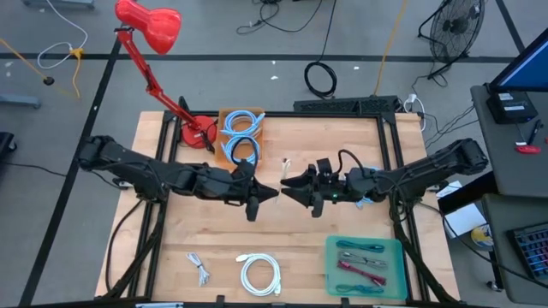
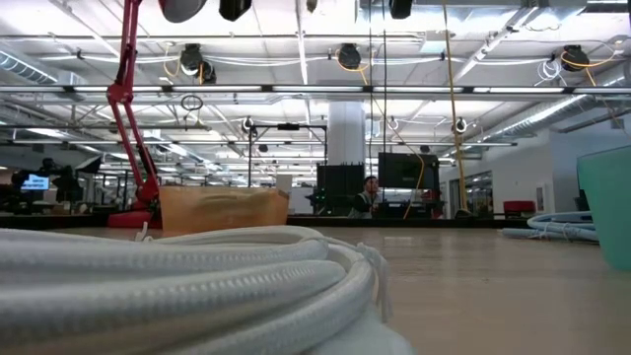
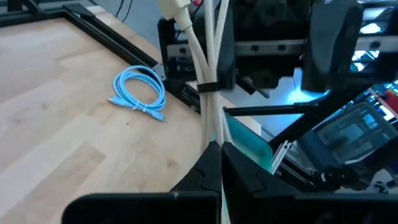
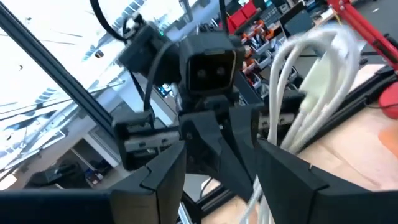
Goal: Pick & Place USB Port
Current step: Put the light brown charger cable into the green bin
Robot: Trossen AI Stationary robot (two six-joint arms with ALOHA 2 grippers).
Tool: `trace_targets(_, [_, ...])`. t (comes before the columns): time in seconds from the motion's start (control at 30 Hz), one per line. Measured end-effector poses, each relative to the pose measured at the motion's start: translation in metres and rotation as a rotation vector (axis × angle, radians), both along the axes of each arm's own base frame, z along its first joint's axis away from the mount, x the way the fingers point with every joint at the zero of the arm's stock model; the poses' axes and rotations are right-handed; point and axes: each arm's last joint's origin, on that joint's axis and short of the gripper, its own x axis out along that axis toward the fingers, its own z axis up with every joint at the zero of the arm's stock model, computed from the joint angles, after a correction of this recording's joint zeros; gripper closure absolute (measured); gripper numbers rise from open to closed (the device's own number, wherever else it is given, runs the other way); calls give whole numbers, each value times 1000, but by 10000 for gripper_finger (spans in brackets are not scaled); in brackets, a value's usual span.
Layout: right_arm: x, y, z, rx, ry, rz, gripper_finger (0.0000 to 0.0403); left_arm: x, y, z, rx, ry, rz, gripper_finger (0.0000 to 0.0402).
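I am holding the bundled cream-white USB cable pinched tight in my left end effector above the middle of the pale wooden table. My right end effector is facing it just beside, fingers partly open and gripping nothing.

cable coils: 5 | lamp: 1 | tray: 1

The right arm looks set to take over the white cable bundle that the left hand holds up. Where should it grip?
Judging by its pose, grip the white cable bundle near its dark tie, above the shut left hand. The strands run upright, so the open right hand should come in level, straddling them sideways.
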Motion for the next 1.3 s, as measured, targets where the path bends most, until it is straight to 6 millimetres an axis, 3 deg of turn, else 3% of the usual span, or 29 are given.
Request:
trace_targets(0.63, [0, -2, 0, -6, 3, 18, 222, -22, -8, 17, 45, -35, 94, 402])
trace_targets(1.3, [3, -11, 1, -2, -5, 13, 224, -9, -15, 10, 1, -60, 11, 402])
